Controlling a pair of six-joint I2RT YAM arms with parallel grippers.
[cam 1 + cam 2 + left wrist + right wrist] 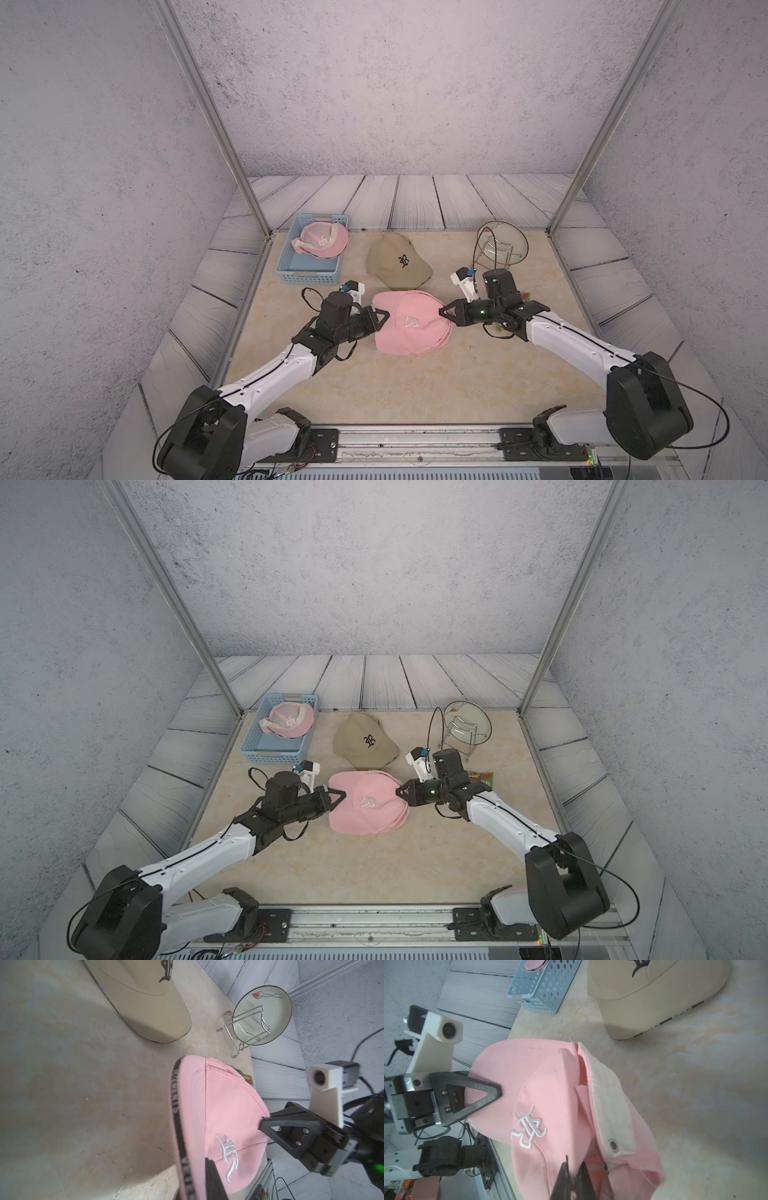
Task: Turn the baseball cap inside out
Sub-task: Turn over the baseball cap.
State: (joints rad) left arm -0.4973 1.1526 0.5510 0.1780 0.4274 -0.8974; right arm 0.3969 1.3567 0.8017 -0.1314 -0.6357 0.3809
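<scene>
Tan cap (397,259), blue basket (307,277); plate (270,1001) on wire stand (229,1031)

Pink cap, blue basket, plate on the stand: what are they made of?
Pink cap: cotton-like twill, matte; fine ribbed weave, stitched seams.
Blue basket: moulded plastic, probably; uniform punched holes, smooth walls.
Plate: glazed ceramic or glass, glossy; reflections, painted flower.

Robot lab booth: aluminium frame posts (217,124), concrete-look backdrop walls (395,83), two arms (274,370) on a base rail (415,446).
</scene>
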